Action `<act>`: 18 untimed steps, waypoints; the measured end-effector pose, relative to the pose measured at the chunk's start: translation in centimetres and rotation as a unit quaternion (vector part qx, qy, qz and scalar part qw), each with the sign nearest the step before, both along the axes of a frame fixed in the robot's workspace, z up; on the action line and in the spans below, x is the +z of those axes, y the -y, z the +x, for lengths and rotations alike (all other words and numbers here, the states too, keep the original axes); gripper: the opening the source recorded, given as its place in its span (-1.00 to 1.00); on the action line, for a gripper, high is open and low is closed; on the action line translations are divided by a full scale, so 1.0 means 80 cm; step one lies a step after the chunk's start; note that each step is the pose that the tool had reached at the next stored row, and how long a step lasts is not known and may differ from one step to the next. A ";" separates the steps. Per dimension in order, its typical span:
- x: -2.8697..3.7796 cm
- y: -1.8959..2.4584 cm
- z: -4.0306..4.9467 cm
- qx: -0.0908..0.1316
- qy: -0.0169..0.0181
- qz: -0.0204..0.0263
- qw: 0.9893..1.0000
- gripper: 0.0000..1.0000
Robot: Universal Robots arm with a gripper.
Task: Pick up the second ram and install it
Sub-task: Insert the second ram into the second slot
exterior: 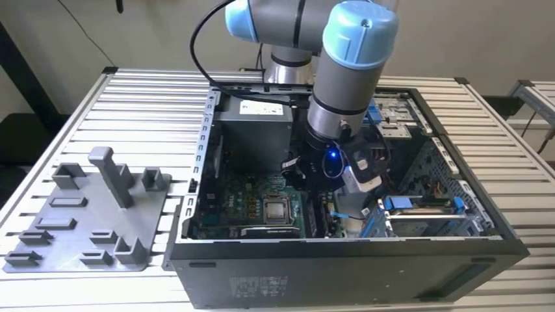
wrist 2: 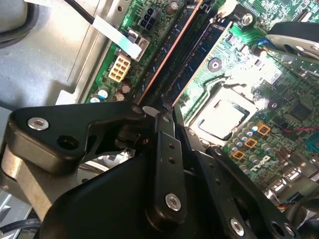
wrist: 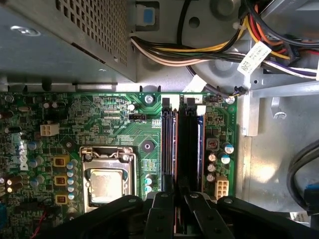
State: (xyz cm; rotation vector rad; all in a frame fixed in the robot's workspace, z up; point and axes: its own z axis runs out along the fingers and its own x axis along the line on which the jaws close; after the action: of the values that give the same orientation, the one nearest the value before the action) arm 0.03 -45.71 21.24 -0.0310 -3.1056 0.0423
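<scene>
The gripper (wrist: 175, 208) is down inside the open computer case (exterior: 347, 276), which lies on the slatted table to the exterior view's right of the grey tray (exterior: 78, 224). In both wrist views its black fingers (wrist 2: 166, 149) are drawn in to a narrow gap, and the middle of the second ram (wrist: 180, 149) sits between them. They look closed on the strip rather than spread, though the contact itself is hidden by the linkage. The second ram is a dark, thin strip with an orange-lit edge. It lies directly ahead of the jaws in the bank of memory slots at the edge of the green motherboard (wrist: 109, 124), beside the processor socket (wrist: 105, 181). Its long axis runs straight away from the fingertips toward the power supply (wrist: 65, 40) at the far end of the case, in line with the slots, and the gripper holds it near its middle. A white printed tag (wrist: 254, 57) hangs on the cable bundle beyond the board, and the board carries white lettering. I cannot tell whether the strip is fully seated.
</scene>
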 end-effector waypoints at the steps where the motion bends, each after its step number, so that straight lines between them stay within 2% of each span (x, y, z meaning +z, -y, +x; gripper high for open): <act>1: 0.0000 0.0000 0.000 0.000 0.000 0.000 1.000 -0.69; 2: 0.0000 0.0000 0.000 0.000 0.000 0.000 1.000 -0.56; 6: 0.0021 0.0001 0.000 0.000 0.000 0.000 1.000 -0.56; 14: 0.0440 0.0001 0.000 0.000 0.000 0.000 1.000 -0.56; 18: 0.0452 0.0000 0.000 0.000 0.000 0.000 1.000 -0.56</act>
State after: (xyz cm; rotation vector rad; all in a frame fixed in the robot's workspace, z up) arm 0.04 -45.71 24.85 -0.0309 -3.1058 0.0421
